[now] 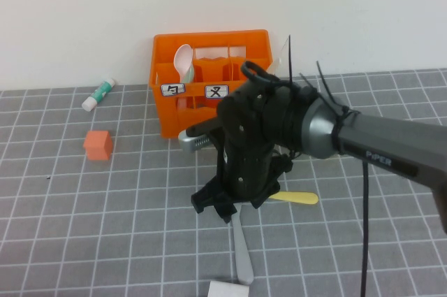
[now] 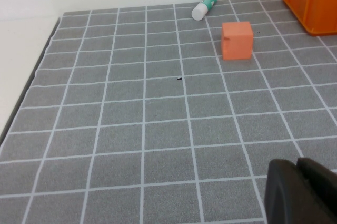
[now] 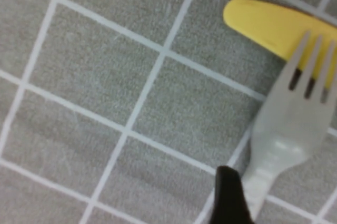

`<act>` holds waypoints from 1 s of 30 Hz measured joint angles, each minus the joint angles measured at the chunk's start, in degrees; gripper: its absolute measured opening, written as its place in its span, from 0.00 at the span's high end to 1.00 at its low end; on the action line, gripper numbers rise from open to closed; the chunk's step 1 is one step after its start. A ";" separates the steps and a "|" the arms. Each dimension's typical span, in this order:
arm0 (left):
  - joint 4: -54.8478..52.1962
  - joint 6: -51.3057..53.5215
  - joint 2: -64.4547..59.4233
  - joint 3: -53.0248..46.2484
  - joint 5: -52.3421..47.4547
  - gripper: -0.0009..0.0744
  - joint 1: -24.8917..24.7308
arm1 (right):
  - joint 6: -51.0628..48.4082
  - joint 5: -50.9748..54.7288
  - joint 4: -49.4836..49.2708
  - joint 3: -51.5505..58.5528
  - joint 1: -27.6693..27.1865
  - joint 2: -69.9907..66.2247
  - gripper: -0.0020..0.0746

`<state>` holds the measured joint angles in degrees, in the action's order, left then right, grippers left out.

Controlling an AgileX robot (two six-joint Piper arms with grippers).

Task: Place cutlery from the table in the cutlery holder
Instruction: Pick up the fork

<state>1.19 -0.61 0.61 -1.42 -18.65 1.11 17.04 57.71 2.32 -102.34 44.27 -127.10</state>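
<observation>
Hovering low over the grey fork (image 1: 241, 248) on the table (image 1: 84, 227), the right gripper (image 1: 222, 207) sits at six o'clock from the cutlery holder (image 1: 167, 112), and it is parted. Since the fork's tines overlap the pale yellow knife (image 1: 297, 198), lifting could likely drag or flick that knife. The arm hides the holder's right side, and the left gripper (image 2: 300, 192) shows only as a dark edge, shut on nothing.

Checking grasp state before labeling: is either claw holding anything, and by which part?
Neither is. The right claw sits low over the grey fork, one finger beside its neck, and is open. The left claw is over bare table, holding nothing visible.
</observation>
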 joint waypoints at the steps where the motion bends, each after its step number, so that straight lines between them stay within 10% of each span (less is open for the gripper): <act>1: 0.00 0.00 0.00 0.00 0.00 0.99 0.00 | 0.02 -0.14 -0.12 0.00 0.00 -0.23 0.41; 11: 0.00 0.00 0.00 0.00 0.00 0.99 0.04 | -0.55 0.21 0.11 -0.45 0.23 -3.24 0.44; 21: 0.00 0.00 0.00 0.00 0.00 0.99 0.04 | -1.84 1.57 1.79 -1.05 1.32 -3.61 0.83; 30: 0.00 0.00 0.00 0.00 0.00 0.99 0.04 | -10.25 2.96 2.81 -0.14 3.64 -0.24 0.82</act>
<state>1.19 -0.61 0.61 -1.42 -18.65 1.15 6.79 60.67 5.13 -102.48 47.91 -127.34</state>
